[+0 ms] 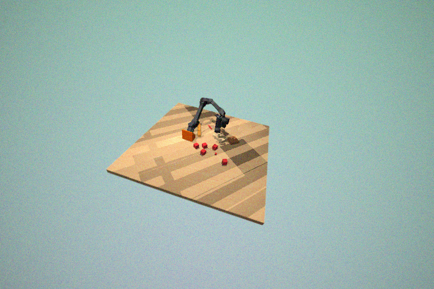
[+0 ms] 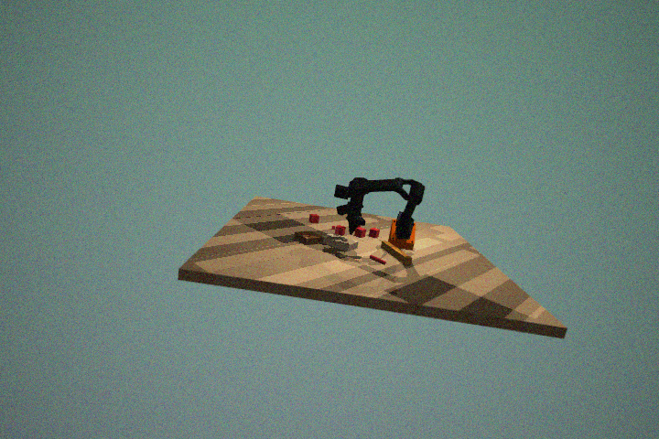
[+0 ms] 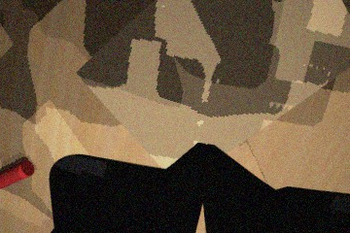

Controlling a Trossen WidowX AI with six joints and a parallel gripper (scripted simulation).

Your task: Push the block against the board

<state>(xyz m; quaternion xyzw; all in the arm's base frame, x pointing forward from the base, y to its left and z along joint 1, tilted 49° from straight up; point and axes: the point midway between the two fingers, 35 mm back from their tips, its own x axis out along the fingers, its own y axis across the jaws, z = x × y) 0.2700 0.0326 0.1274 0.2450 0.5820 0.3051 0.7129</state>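
Your gripper (image 1: 219, 129) is fully closed, the two fingers pressed together, and it holds nothing. In the wrist view you see the wooden table (image 3: 309, 146), its shadows and a flat grey piece ahead of the fingertips, with a red cylinder (image 3: 9, 176) at the left edge.

The square block (image 1: 233, 139) is the brown piece lying flat on the table, near the gripper but apart from it, on the side away from the orange base (image 1: 188, 135). In the exterior view the same block (image 2: 308, 237) lies to the left of a grey piece (image 2: 336, 241). The board (image 1: 199, 130) is the long tan strip just beside the base, well apart from the block, so no side of the block touches it.

The arm (image 2: 387, 185) rises from the base, bends over in an arch, and the gripper points down, hanging above the table.

In the exterior view the long axis of the board (image 2: 395, 251) runs diagonally away from the base. The block is too small to tell which way its sides face.

Several red cubes (image 1: 204, 145) are scattered on the table.
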